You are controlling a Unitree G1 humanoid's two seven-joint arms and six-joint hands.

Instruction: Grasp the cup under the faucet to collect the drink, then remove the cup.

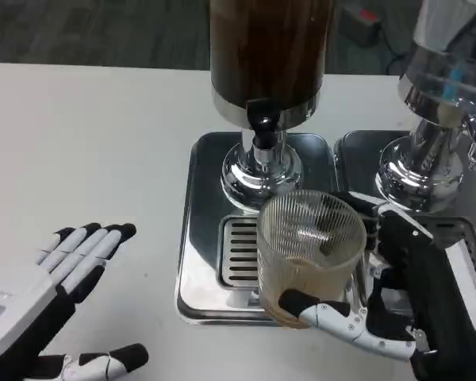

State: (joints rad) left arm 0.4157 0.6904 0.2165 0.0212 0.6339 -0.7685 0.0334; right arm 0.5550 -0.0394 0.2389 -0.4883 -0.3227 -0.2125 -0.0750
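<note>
Ribbed clear cup (309, 250), brown drink at bottom, grasped by right hand (381, 305) over drip tray (202, 262). Faucet (262, 127) just beyond. Left hand (59, 298) released, fingers spread, above surface (87, 151).

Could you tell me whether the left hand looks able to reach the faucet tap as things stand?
Probably yes: the left hand hovers open above bare table, and nothing stands between it and the black tap; the cup, held by the right hand, sits lower.

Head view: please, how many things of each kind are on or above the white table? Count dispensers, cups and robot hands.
Drink dispensers on chrome bases: 2, the dark-filled one and the clear one.
Ribbed clear plastic cups: 1, held by the right hand.
Robot hands: 2, counting the left hand.
Total: 5.
</note>
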